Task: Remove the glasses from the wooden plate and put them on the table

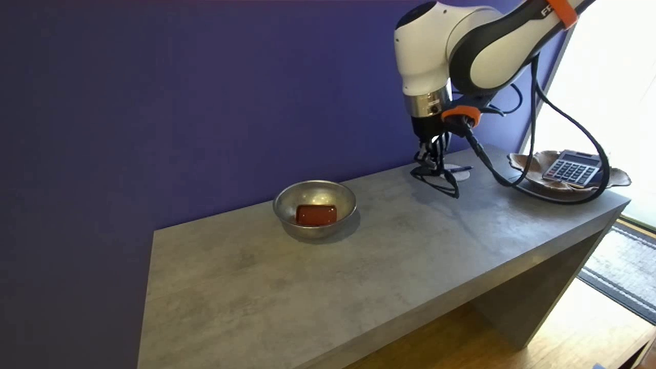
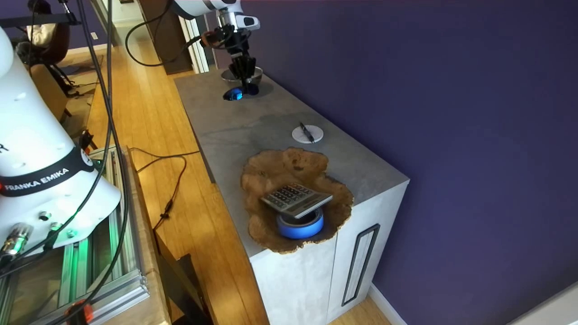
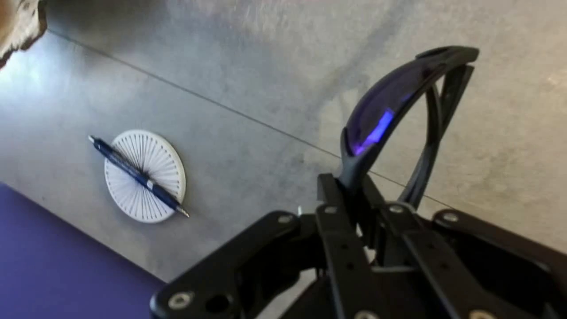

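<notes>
Closest in an exterior view you have the wooden plate [image 2: 275, 167], holding the tilted calculator [image 2: 293, 198] and the blue roll [image 2: 300, 229]; the glasses [image 3: 387, 103] aren't in it, so I'd count the removal half of your task as done. Just past it on the bench [image 2: 347, 167] lies the white coaster [image 2: 317, 132] with the pen [image 2: 306, 132] across it. Farther along comes your claw [image 3: 350, 188], clenched around the dark glasses, at the bridge by the look of it. In both exterior views they hang well apart from the wooden plate, over the bench and seemingly not touching it. The placing half is what's left for you, then: lower them until they meet the bench, let go, and lift away gently so neither temple snags. Farthest off stands the metal bowl [image 1: 312, 234] with its red item [image 1: 316, 215]; it needs nothing from you except room as you come down.
</notes>
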